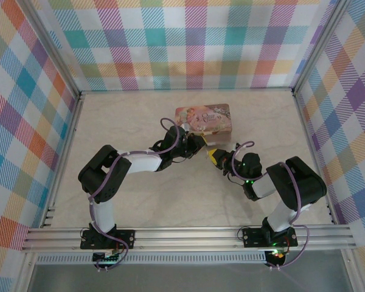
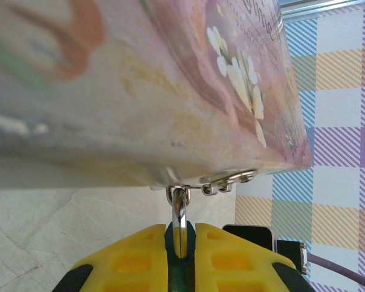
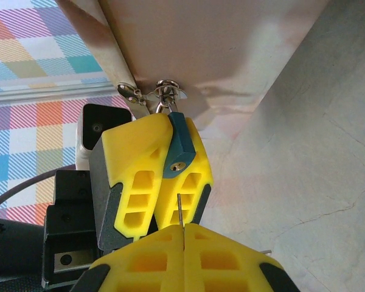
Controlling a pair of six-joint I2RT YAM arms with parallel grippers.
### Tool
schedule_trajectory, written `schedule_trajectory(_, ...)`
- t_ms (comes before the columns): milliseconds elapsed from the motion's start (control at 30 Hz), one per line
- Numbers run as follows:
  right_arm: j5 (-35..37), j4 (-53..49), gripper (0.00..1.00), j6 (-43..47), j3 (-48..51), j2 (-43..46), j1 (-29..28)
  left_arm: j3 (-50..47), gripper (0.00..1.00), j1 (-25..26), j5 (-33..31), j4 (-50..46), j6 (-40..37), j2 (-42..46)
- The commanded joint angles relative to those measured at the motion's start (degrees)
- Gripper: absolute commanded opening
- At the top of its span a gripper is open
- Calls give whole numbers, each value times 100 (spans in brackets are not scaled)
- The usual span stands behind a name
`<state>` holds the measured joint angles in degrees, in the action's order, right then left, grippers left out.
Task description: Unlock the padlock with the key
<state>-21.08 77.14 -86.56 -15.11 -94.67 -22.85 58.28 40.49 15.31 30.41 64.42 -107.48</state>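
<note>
Pinching the padlock (image 3: 177,149) tight in the left gripper (image 2: 180,240), hung from the clasp (image 3: 164,90) at the tin's (image 3: 219,48) edge. Gripping the key (image 3: 180,210) upright in the closed right gripper (image 3: 184,234), just under the keyhole (image 3: 179,165), apart. Open table (image 3: 316,152) alongside.

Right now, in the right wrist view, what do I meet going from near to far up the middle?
right gripper → key poking out of it → padlock → metal loop → tin
</note>
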Motion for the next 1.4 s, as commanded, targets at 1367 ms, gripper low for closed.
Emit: schedule_trajectory(1367,388,354,0,-88,-371,-175,-26,-115,12,164,130,926,351,140)
